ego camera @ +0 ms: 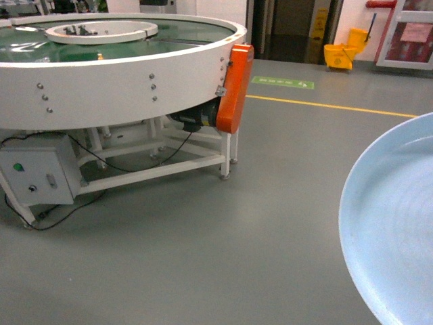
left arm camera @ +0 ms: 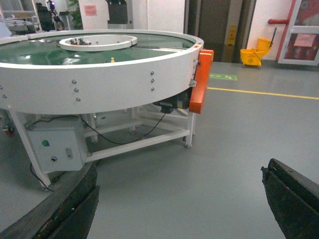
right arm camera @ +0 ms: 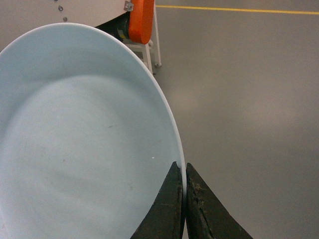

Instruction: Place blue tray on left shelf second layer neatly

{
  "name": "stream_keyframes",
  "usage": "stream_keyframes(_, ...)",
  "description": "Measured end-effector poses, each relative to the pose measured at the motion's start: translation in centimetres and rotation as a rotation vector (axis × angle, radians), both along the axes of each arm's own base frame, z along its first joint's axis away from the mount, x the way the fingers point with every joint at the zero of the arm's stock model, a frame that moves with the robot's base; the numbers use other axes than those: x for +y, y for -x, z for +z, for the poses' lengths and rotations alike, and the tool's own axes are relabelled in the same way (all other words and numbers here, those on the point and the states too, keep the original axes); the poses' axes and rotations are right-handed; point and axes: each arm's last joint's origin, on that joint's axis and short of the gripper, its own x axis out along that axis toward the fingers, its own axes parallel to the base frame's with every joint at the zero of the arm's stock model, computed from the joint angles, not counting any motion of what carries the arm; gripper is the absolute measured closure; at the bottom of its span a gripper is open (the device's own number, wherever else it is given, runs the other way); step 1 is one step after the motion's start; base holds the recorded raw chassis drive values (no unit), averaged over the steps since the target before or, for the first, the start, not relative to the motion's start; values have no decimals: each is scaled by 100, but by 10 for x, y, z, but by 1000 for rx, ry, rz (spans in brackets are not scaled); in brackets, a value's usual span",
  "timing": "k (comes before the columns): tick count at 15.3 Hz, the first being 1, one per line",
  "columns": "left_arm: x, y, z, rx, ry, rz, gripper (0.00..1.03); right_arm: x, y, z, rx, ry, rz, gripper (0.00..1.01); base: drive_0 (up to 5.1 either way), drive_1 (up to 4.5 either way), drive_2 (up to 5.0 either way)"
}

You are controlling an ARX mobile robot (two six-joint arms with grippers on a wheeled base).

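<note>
The grey floor (ego camera: 257, 203) carries a white round conveyor table (ego camera: 101, 88) and a yellow mop bucket (ego camera: 344, 54).

A round conveyor table (ego camera: 122, 74) stands at the left on a frame (ego camera: 162, 166) of legs and crossbars, with a ring (ego camera: 101, 32) lying on the middle of its top. A motor (ego camera: 193, 118) sits under the table's right edge, just behind a guard (ego camera: 235, 88) fixed to the rim. A control box (ego camera: 37, 169) hangs on the frame at the lower left, and a cable (ego camera: 67, 210) trails from it across the floor (ego camera: 223, 244). To the right, well apart from the table, a tray (ego camera: 399, 230) fills the near right corner above the floor. The right gripper (right arm camera: 185, 199) pinches the tray's rim between its fingers. Behind, a line (ego camera: 331, 107) crosses the floor, and a mop bucket (ego camera: 345, 53) stands beyond it by the far wall. The left gripper (left arm camera: 179, 199) has its fingers set wide apart above the floor, before the table.
</note>
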Motion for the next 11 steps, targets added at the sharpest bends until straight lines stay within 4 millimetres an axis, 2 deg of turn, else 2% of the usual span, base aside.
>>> stream_keyframes(3, 0, 0, 0, -1, 0, 3, 5, 0, 0, 0, -1, 0, 2, 99, 85, 58, -679)
stream_keyframes(6, 0, 0, 0, -3, 0, 2, 5, 0, 0, -1, 3, -1, 3, 99, -190, 152, -532)
stream_keyframes(11, 0, 0, 0, 0, 0, 0, 5, 0, 0, -1, 3, 0, 0, 99, -154, -154, -154)
